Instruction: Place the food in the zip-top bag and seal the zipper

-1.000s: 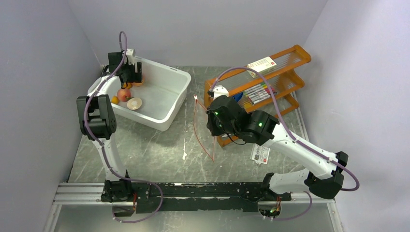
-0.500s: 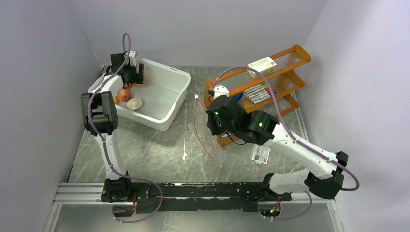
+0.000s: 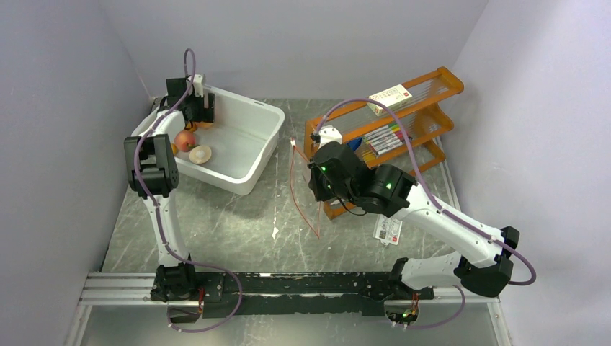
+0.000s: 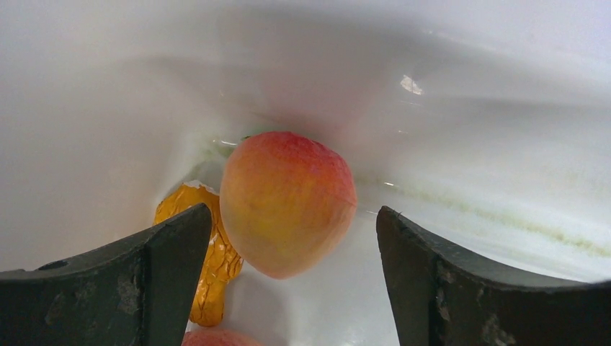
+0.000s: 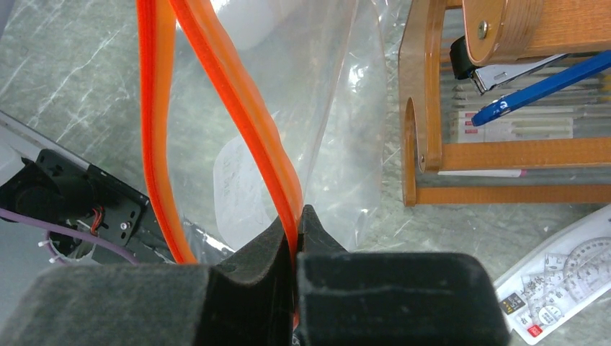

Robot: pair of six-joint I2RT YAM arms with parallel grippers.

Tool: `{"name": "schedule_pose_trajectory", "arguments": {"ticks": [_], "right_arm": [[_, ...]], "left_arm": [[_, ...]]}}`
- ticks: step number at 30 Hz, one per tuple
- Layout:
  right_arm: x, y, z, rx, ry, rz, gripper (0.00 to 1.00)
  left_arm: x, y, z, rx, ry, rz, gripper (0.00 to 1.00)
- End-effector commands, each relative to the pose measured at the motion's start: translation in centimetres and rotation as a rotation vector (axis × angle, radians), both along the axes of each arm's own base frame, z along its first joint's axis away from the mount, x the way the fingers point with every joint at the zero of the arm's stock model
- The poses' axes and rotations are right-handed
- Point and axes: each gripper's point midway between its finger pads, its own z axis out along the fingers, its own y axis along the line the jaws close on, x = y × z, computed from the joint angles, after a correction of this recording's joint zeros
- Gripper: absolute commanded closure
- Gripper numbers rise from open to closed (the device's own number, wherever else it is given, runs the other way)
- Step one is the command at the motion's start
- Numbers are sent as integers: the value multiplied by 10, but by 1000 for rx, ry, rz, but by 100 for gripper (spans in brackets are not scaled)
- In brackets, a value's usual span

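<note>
Top external: high over the table's [image 3: 238,216] near edge, facing down; whole scene, white tub [image 3: 241,138] far left.
Left wrist: inside the tub, very near its wall.
Right wrist: right of the tub, close above the zipper [image 5: 241,108], facing down.
Shared: top and left wrist both show the tub's peach fruit [image 4: 287,202].
</note>
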Motion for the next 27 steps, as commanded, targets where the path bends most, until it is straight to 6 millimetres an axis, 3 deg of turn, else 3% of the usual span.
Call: {"name": "schedule_pose_trajectory", "arguments": {"ticks": [1,8,11,13,16,27], "right_arm": [[3,-3,11,29,-28,-23,100],[2,-4,14,41,-29,-26,100],[2,-5,14,46,-29,-28,100],[1,-5,15,48,-28,-28,100],[1,-7,15,44,-30,-31,100],[-2,-4,9,60,-8,-23,100]], "left_arm": [[11,6,2,10,-27,5,17],[14,6,-6,2,-23,9,18],[15,5,-12,-9,-13,8,27],[14,2,-7,-19,-29,3,32],[10,-1,1,-29,-44,-10,47],[-11,-7,55,-86,-93,25,47]]}}
